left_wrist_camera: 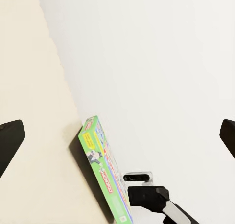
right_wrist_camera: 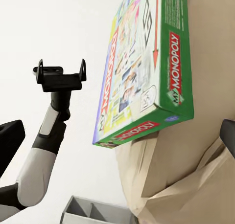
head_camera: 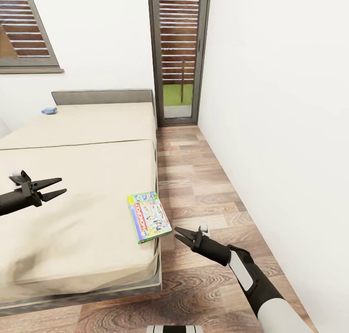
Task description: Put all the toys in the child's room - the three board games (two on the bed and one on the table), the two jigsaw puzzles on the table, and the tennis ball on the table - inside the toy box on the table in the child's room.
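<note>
the green board game (head_camera: 149,217) lies flat at the bed's (head_camera: 77,187) right edge, near its foot corner, long axis running along that edge toward the headboard. the right gripper (head_camera: 186,236) hangs beside it over the floor, fingers spread and empty. the left gripper (head_camera: 53,187) hovers over the mattress, fingers apart, empty.

bedroom, bed (head_camera: 77,144), shuttered window (head_camera: 24,27)

A green board game (head_camera: 148,216) lies at the bed's (head_camera: 87,144) near corner, between two open, empty grippers: left (head_camera: 59,186), right (head_camera: 178,235).
</note>
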Available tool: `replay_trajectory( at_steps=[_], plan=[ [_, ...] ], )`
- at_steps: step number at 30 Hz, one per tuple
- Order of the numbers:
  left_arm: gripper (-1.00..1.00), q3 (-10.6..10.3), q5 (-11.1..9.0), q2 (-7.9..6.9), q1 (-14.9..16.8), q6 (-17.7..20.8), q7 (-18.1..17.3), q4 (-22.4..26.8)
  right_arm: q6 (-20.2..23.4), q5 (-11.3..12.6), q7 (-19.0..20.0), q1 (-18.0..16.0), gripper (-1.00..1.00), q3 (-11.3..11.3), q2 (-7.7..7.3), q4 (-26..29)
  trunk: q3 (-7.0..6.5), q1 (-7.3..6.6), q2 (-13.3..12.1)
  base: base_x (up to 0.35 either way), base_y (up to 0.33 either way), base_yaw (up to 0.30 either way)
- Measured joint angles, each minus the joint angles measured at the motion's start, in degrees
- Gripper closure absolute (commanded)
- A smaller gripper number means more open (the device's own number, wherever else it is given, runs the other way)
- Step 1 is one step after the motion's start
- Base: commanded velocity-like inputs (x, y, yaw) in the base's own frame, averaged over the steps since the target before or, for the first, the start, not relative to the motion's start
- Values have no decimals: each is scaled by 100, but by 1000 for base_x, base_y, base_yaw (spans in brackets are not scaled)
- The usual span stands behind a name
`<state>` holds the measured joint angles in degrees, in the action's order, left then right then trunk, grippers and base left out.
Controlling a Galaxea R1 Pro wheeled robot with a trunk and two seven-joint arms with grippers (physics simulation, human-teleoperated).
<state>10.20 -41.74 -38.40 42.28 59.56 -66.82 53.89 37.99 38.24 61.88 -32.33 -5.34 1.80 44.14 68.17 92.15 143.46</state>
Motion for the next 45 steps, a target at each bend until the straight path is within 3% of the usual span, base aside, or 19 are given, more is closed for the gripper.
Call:
replay_trajectory(
  at_steps=[20,29,39,45],
  plan=[
    [-100,-2,-25,0,0,9,0,0,-112,12,144,39,-100,61,-59,-10,0,0,0,0,0,0],
    [-100,-2,-26,-3,-2,9,0,0,-132,68,139,73,-100,124,-164,-35,0,0,0,0,0,0],
    [-100,1,-30,-6,0,11,0,0,-274,91,141,95,-100,356,-201,-66,-221,-26,-13,0,0,0],
    [-100,6,-31,-25,3,9,0,-1,-294,79,139,97,-100,381,-203,-70,-222,-26,-13,0,0,0]
  ],
)
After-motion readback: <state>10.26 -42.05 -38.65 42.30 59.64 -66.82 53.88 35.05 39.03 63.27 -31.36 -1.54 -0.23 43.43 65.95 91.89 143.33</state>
